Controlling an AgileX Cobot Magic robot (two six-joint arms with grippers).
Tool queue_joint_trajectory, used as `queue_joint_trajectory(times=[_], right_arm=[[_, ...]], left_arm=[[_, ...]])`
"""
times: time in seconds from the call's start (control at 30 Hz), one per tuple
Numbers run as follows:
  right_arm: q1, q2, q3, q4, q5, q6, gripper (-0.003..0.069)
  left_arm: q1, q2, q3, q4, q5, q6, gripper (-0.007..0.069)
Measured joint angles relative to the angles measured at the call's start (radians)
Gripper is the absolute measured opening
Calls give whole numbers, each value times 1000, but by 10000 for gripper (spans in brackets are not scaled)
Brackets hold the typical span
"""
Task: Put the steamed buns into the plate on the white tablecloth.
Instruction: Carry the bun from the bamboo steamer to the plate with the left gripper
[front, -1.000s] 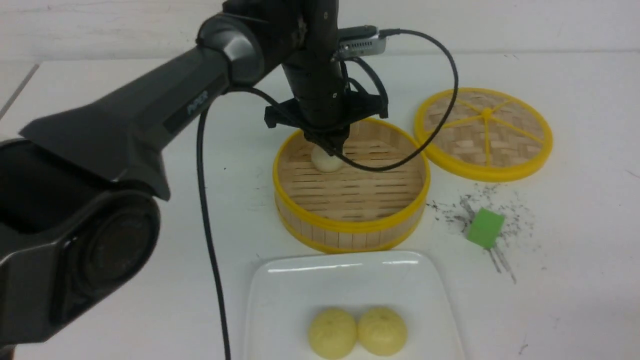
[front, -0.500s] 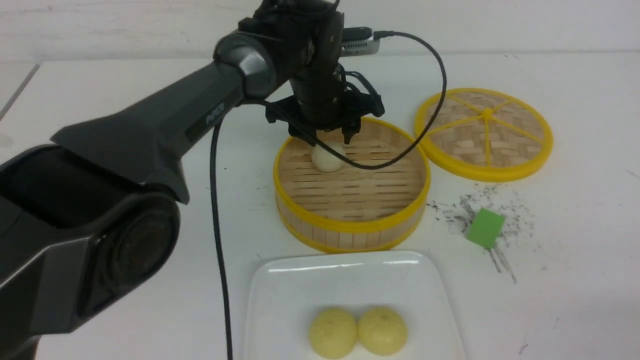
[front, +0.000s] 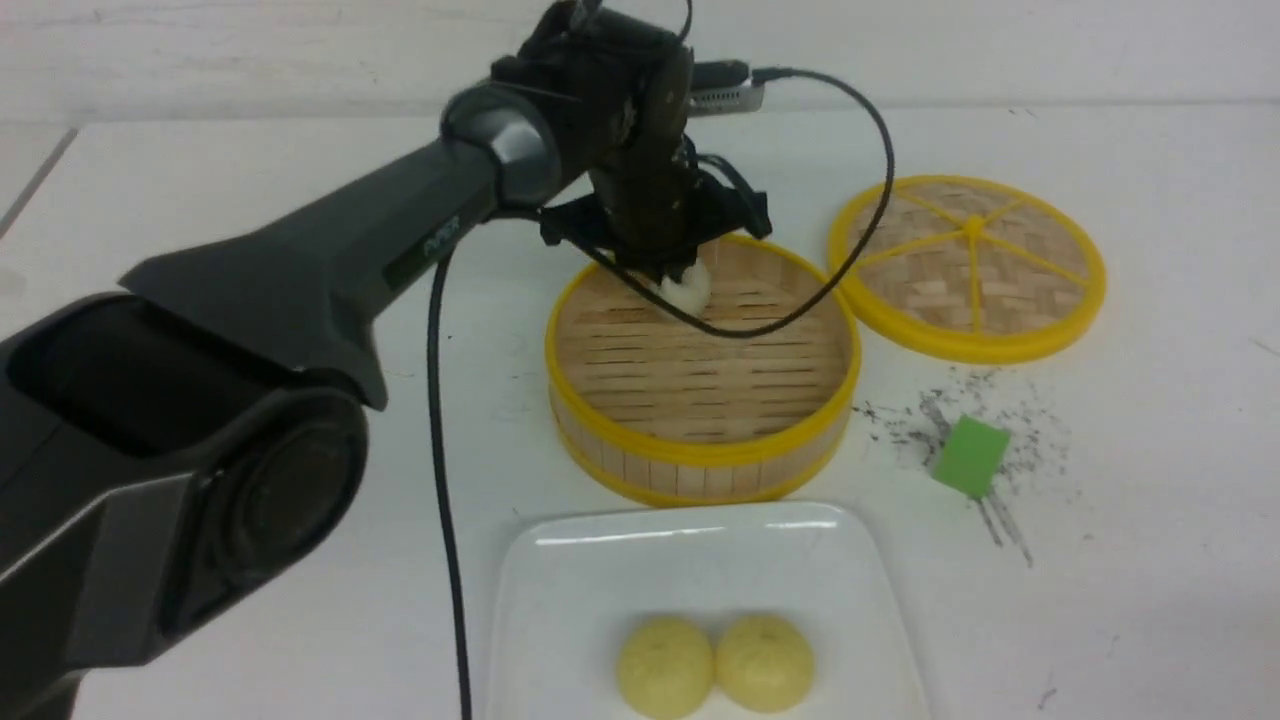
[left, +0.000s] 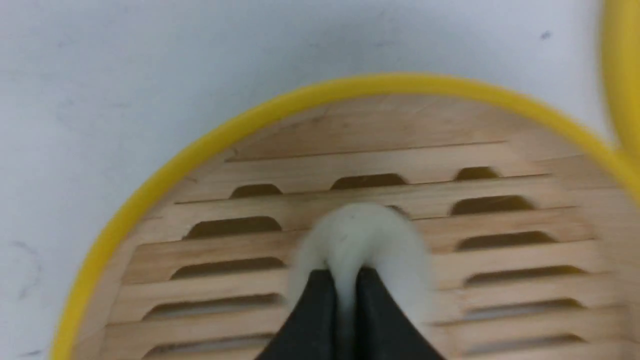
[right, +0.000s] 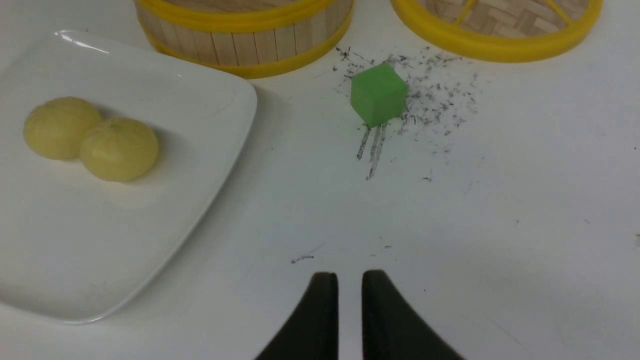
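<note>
Jaws of the left gripper (left: 344, 274) are shown pressed together on the cream-white bun (front: 690, 288), whose soft body is pinched into the slit between them. The bun is seen just above centre in the front view, against the far wall of the steamer basket (front: 700, 455). It is blurred and roughly round, so no long axis can be made out and the way its dome faces cannot be told.

Two pale yellow buns (front: 665, 666) (front: 764, 662) are shown touching, side by side and dome up, at the bottom centre of the frame on the plate (front: 690, 530).

Jaws of the right gripper (right: 349, 275) are drawn almost together, nothing between them, over the white tablecloth (front: 1150, 400).

Half a second earlier the left jaws were spread astride the bun, which lay lower and further left on the slats. The lid (front: 966, 265), the green block (front: 969, 455) and the yellow buns are unchanged.
</note>
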Motion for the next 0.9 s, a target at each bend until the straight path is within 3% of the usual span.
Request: queue_joint_trajectory(times=[0.23,0.37,0.53,0.63,0.73,0.9], right_arm=[[0,0,0,-1,-1,1,108],[0,0,0,-1,-3,1,110],[0,0,0,1,-2,1,113],[0,0,0,0,-1,1,118],[0,0,0,0,-1,1,120],[0,0,0,-6,-3,1,125]], left_arm=[[0,-229,-194,0,214,94,27],[0,-327,-183,-15,240,144,27],[-5,-452,48,-180,240,206,27],[-57,-549,357,-260,240,249,27],[-132,-597,570,-249,240,248,27],[-269,-624,830,-174,223,125,29]])
